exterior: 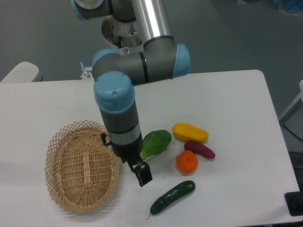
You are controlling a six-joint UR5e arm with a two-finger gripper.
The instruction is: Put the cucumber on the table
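Cucumber [173, 196] lay flat on tabletop [236, 104], long axis diagonal, just right of gripper [143, 176]; fingers' spread not discernible, holding nothing.

UR5e arm [128, 66] enters from top centre, elbows left, wrist pointing down at lower centre, gripper [141, 175] tilted slightly right, finger state unclear

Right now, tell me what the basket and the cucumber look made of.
The basket: woven wicker or rattan, matte tan, with open lattice rim and visible strands. The cucumber: glossy dark green bumpy skin; the sheen suggests a plastic replica, though real produce can't be ruled out.
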